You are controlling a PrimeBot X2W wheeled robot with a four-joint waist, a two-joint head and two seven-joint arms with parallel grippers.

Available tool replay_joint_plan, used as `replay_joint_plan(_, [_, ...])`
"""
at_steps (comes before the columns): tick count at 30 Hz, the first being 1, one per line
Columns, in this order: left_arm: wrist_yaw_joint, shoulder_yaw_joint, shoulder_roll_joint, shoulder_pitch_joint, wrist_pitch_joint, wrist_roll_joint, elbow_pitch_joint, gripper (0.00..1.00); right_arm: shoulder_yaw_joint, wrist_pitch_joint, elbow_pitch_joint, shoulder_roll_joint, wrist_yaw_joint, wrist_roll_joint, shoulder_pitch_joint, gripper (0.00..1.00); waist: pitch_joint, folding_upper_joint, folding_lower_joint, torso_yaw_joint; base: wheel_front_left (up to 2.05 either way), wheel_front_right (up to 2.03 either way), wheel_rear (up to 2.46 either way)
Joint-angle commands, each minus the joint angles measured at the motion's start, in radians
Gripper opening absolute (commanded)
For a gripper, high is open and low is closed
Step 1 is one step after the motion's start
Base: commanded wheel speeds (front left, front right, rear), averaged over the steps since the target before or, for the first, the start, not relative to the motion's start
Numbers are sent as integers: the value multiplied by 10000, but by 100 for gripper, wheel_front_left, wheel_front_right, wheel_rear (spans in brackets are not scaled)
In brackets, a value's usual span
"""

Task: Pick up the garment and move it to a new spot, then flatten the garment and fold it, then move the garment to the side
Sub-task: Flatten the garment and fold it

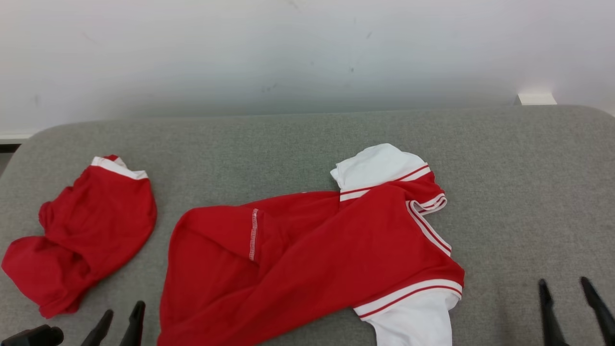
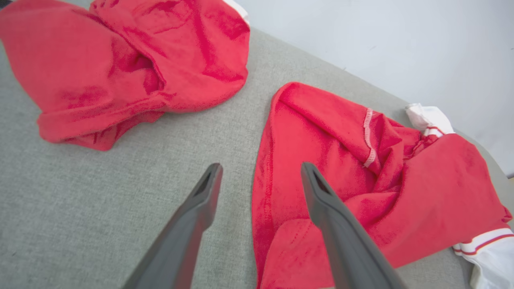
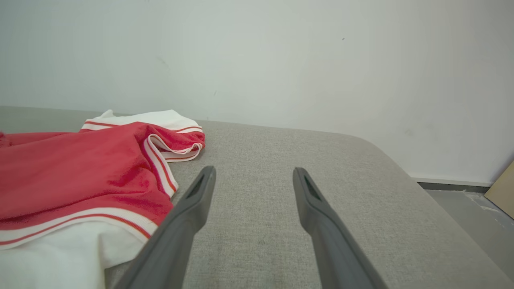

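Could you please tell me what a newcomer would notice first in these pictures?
The crumpled red shirt with white striped sleeves sprawls across the middle of the grey padded surface. A smaller bundled red garment lies apart at its left. The left gripper and right gripper hover open and empty at the near edge.

Soft, matt red knit cloth, white ribbed trim: garment (image 1: pixel 307 250). Same red cloth: left heap (image 1: pixel 81 235). Coarse grey woven fabric over counter (image 1: pixel 307 144). Matt, dark, plastic-looking fingers (image 2: pixel 194 212).
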Motion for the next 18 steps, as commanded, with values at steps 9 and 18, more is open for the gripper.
replay_joint_plan(9, [13,160,-1052,-405,-492,2350,-491,100,-879,11,-428,-388,-30,27,269,100,-460,-1,0,45,0,0,0])
replay_joint_plan(18, [-1397,714,-3636,-303,-494,6154,675,100,-262,11,-252,-46,-30,-60,337,100,-873,-1,0,18,0,0,0])
